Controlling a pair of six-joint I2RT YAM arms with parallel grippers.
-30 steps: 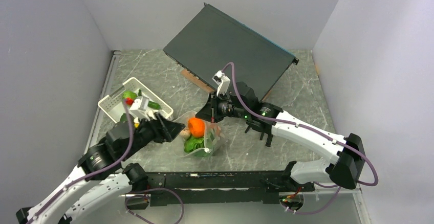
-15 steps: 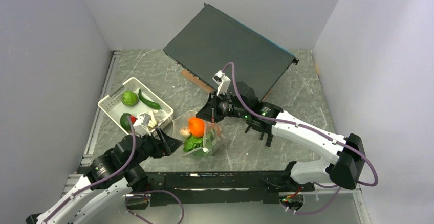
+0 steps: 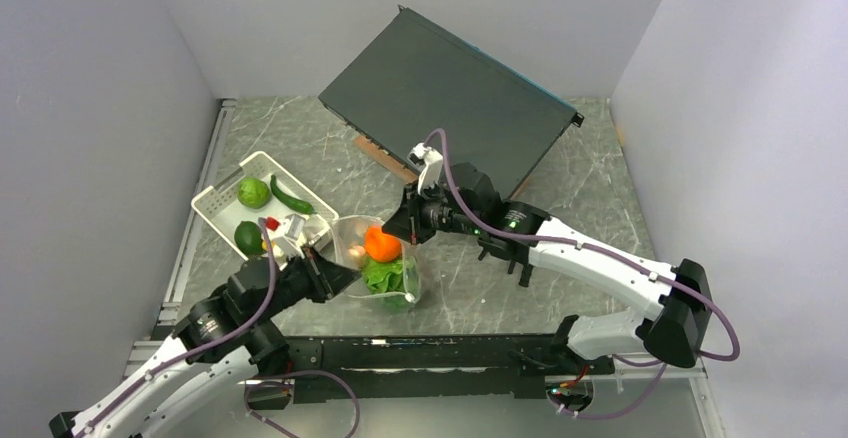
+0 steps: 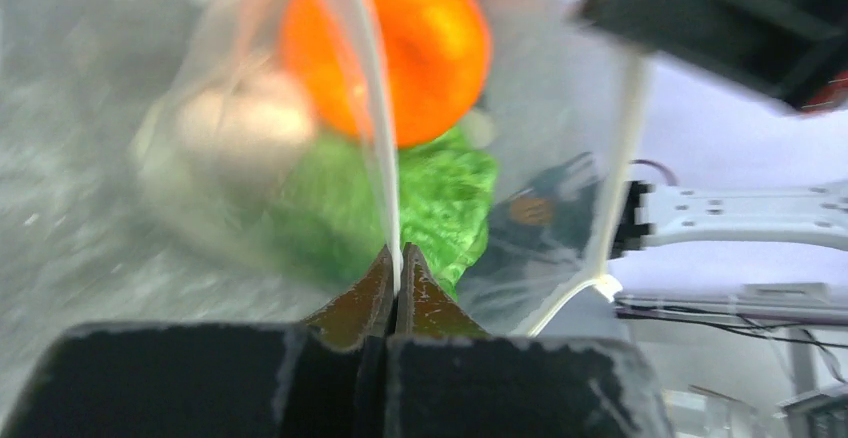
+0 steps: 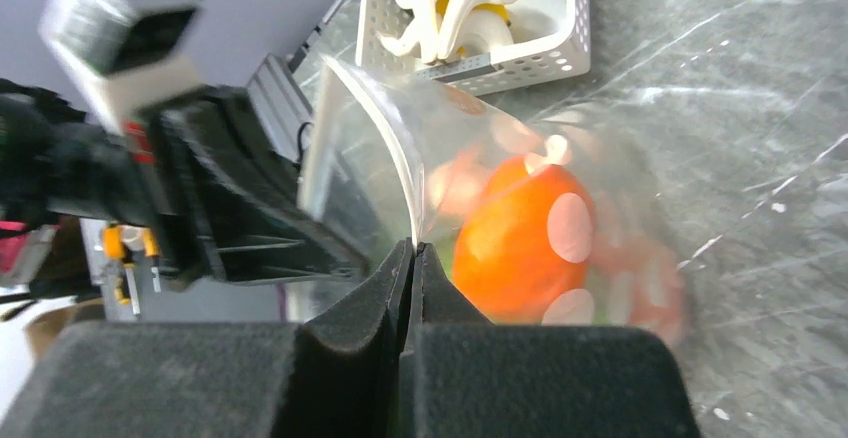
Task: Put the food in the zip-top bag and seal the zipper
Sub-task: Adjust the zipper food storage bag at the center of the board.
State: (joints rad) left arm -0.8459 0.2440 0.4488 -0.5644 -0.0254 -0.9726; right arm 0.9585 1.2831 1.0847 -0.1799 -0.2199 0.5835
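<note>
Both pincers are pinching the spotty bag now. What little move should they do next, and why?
Probably ease the left pincer and right pincer gently apart. Each is shut on the zipper edge of the bag, whose mouth gapes round over the orange and lettuce; stretching it flat should bring both strips together for sealing.

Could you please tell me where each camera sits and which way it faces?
Top external: above and behind the robot, looking down on the table; both arms show, left gripper and right gripper at the zip-top bag.
Left wrist: looks along its shut fingers pinching the zipper; the right arm beyond.
Right wrist: looks along its shut fingers on the zipper toward the basket and left arm.
Shared: both wrist views show the orange inside the bag.
</note>
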